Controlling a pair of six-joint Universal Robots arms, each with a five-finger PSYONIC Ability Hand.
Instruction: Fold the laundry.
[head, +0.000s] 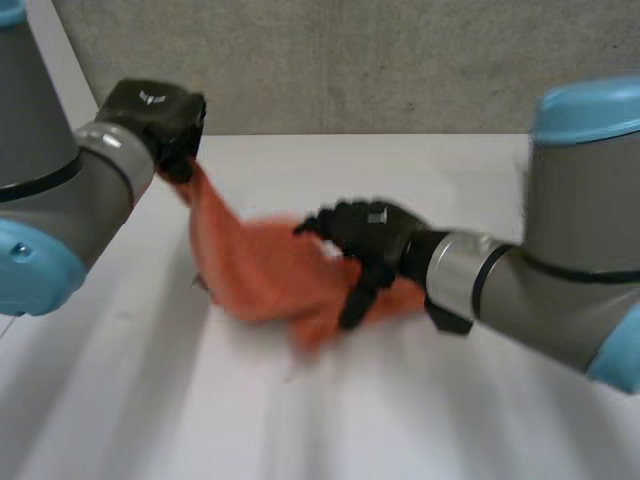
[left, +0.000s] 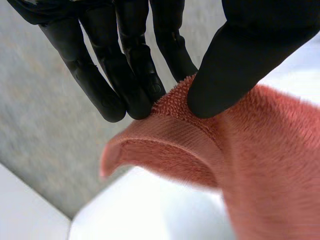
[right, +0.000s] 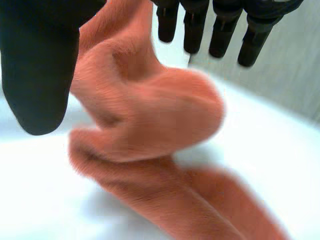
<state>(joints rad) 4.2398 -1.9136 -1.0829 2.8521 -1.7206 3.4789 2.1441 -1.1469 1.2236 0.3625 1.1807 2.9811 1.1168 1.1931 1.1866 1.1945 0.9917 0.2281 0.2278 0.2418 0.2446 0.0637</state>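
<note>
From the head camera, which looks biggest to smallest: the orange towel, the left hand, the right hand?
1. Orange towel, clearly largest.
2-3. Right hand and left hand look much alike; the right seems slightly bigger, perhaps only from being nearer.

Blurred towel under right hand

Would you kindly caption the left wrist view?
Left hand pinching the hemmed edge of the orange towel between thumb and fingers.

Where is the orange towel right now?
In the head view the towel lies left of centre on the white table, one end pinched up by the left hand, the rest bunched beneath the right hand.
</note>
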